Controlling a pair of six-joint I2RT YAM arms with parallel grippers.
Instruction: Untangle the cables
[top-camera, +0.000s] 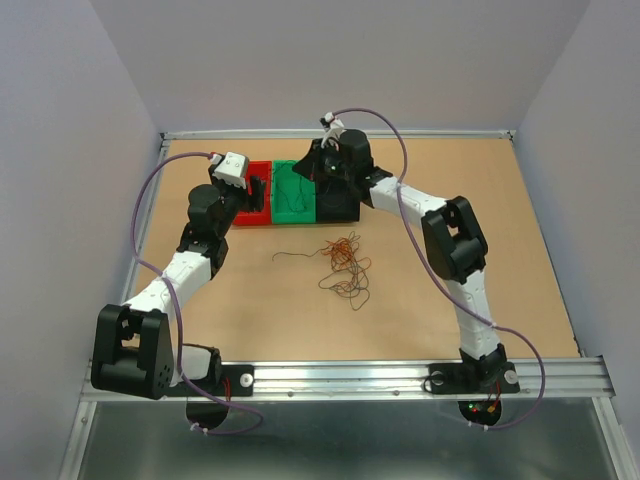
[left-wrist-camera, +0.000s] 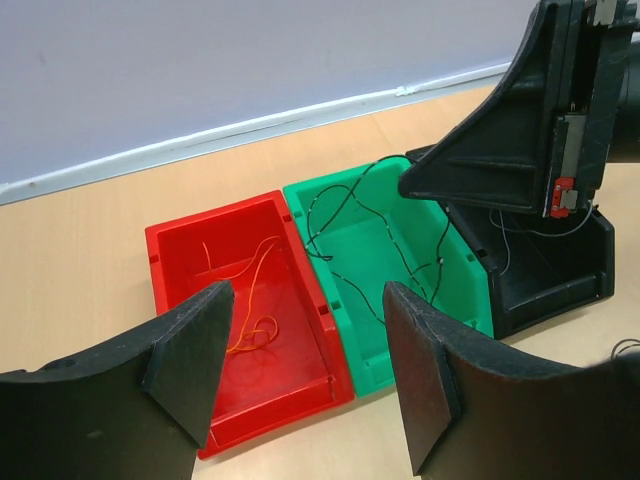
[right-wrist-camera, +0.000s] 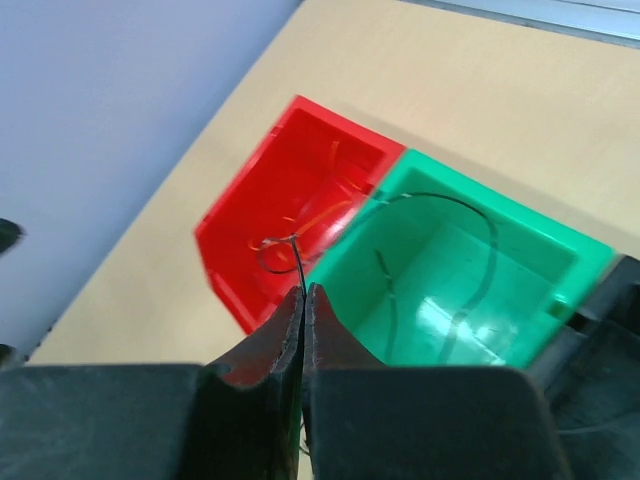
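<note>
Pinching a hair-thin dark grey wire (right-wrist-camera: 298, 262) between its clenched tips, the right tool (right-wrist-camera: 303, 292) hangs just above the green plastic bin (right-wrist-camera: 540, 222). The main risk is where that wire ends up. Its free end curls over the rim shared with the red plastic bin (right-wrist-camera: 225, 270), which touches the green bin's left side in the overhead view, so letting go here could drop it among the wrong colour or leave it draped across both. The wire is so fine against the broad tips that it could also slip out unnoticed. I cannot tell whether it is hooked into the other dark wires (left-wrist-camera: 385, 225) lying in the green bin; if it is, lifting away would likely drag them out again. The left tool (left-wrist-camera: 305, 330) is released, pads wide apart and holding nothing, on the near side of the red bin and close to the green one, so a careless swing by either arm could knock the two tools together. Thin orange wires (left-wrist-camera: 255, 300) lie in the red bin, and a black plastic bin (left-wrist-camera: 560, 290) touches the green bin's right side. Much appears left to do: a loose knot of orange-red and brown cables (top-camera: 345, 265) lies on the brown tabletop (top-camera: 530, 250) on the near side of the green bin, apart from both tools.
</note>
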